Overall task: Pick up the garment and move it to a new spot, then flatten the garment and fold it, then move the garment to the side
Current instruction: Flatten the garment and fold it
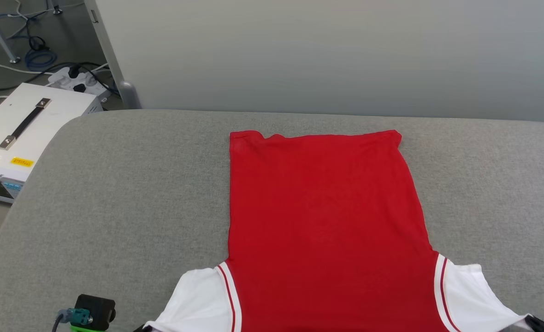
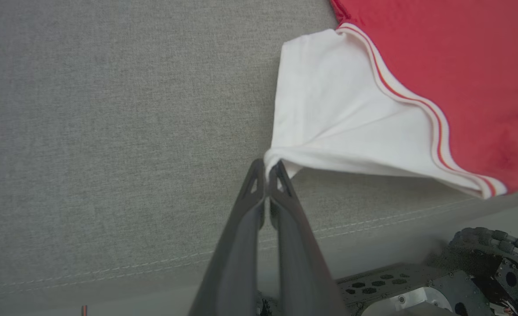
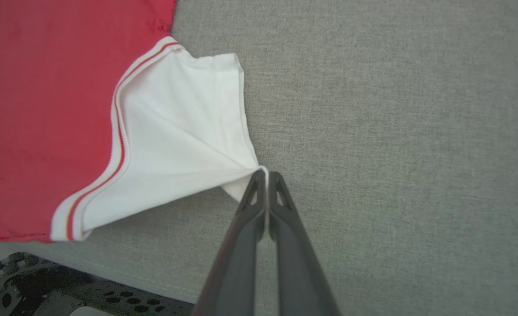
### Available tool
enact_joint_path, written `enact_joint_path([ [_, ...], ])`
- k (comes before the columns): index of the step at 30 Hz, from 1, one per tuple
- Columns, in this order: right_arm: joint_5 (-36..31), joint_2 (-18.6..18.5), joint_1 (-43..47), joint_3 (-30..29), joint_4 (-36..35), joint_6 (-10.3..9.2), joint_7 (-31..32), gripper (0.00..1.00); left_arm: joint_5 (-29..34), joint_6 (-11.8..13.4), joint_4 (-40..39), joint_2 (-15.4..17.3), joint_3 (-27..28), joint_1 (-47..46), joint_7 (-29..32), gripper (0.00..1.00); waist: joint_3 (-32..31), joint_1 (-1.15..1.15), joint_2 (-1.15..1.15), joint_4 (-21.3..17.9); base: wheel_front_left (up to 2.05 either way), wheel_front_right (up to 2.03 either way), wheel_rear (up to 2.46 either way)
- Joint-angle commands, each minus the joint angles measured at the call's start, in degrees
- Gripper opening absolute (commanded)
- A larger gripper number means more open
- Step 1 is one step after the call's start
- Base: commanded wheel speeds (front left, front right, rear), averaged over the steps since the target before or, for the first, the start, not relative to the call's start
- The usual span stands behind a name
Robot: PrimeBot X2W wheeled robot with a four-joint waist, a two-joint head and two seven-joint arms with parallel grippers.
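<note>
The garment (image 1: pixel 327 216) lies spread on the grey padded table (image 1: pixel 129 193), plain red side up, hem far from me, white sleeves at the near edge. No print shows. In the left wrist view my left gripper (image 2: pixel 267 166) is shut on the tip of one white sleeve (image 2: pixel 329 114), which is pulled taut and lifted slightly. My right gripper (image 3: pixel 267 174) is likewise shut on the corner of the other white sleeve (image 3: pixel 184 140). In the head view the sleeve tips reach the bottom corners, where the dark right fingers (image 1: pixel 541 324) just show.
A white box with a black handle (image 1: pixel 23 133) stands on the floor left of the table, with a power strip and cables (image 1: pixel 76 80) behind it. A pale wall panel (image 1: pixel 327 55) runs along the table's far edge. The table's near seam (image 2: pixel 153 263) lies below the grippers.
</note>
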Motion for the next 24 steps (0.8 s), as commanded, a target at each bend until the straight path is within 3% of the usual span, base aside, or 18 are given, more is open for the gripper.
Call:
enact_joint_path([
  [1, -0.2, -0.3, 1.7, -1.4, -1.2, -0.10, 1.1, 0.00, -0.4, 0.7, -0.8, 0.7, 0.1, 0.9, 0.4, 0.00, 0.2, 0.01, 0.00, 0.1, 0.00, 0.00, 0.00],
  [8, -3.1, 1.9, 5.1, -6.4, -6.9, -0.10, 7.0, 0.00, -0.1, 1.4, -3.3, -0.7, -0.6, -0.6, 1.3, 0.00, 1.2, 0.01, 0.00, 0.2, 0.00, 0.00, 0.00],
  [9, -3.8, 2.1, 5.1, -7.2, -7.8, -0.10, 7.8, 0.56, 0.1, 1.5, -3.7, -0.9, -0.7, -1.0, 1.4, 0.00, 1.4, 0.01, 0.00, 0.3, 0.00, 0.00, 0.00],
  [10, -4.2, 2.5, 5.0, -8.1, -8.5, -0.10, 8.8, 1.00, 0.2, 1.6, -4.2, -1.1, -0.8, -1.4, 1.6, 0.00, 1.7, 0.01, 0.00, 0.3, 0.00, 0.00, 0.00],
  [19, -3.4, 4.0, -0.5, -16.6, -17.7, -0.10, 19.8, 1.00, 0.8, 3.0, -13.1, -1.1, -2.0, -3.9, 5.8, 0.00, 6.1, 0.01, 0.00, 2.2, 0.00, 0.00, 0.00],
  [24, -4.2, 5.5, -11.9, -19.3, -22.2, -0.10, 28.8, 1.00, 2.1, 5.2, -21.6, -0.8, -2.0, -6.3, 8.6, 0.00, 13.9, 0.01, 0.00, 5.3, 0.00, 0.00, 0.00],
])
